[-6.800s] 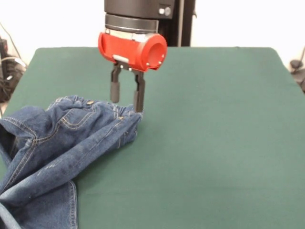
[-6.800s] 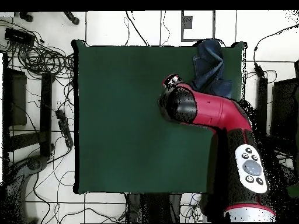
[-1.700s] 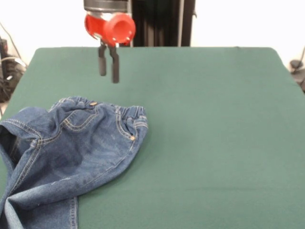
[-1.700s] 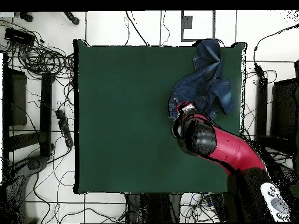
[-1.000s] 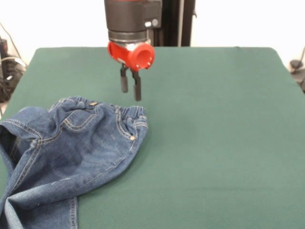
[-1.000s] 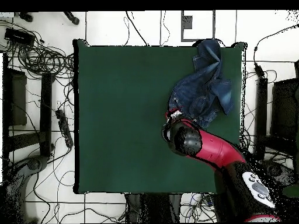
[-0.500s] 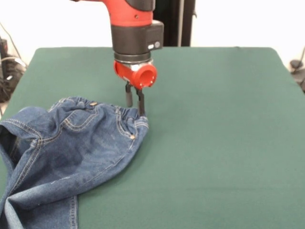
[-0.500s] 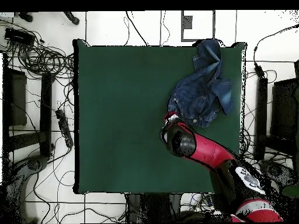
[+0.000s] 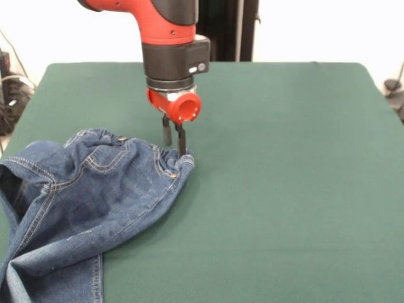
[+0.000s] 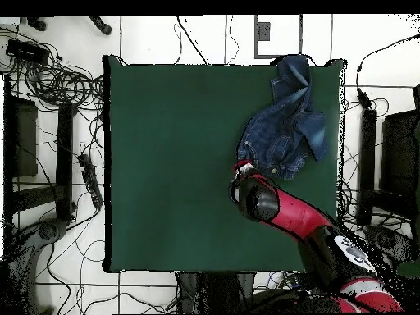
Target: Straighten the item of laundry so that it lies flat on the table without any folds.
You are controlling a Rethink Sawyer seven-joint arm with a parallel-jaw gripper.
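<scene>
The end effector (image 9: pixel 175 146) touches the waistband edge of the jeans (image 9: pixel 88 196) with narrow, open fingers. The jeans lie crumpled at one corner of the green table (image 9: pixel 290 177).

1. The hand (image 9: pixel 174 148) has come down from well above the counter (image 9: pixel 284 189) to the waistband corner of the jeans (image 9: pixel 95 196), its tips now touching the cloth.
2. Its two fingers (image 9: pixel 182 140) stand as far apart as before, open at the waistband.
3. The waistband corner is bunched slightly, pulled inward from where it lay.
</scene>
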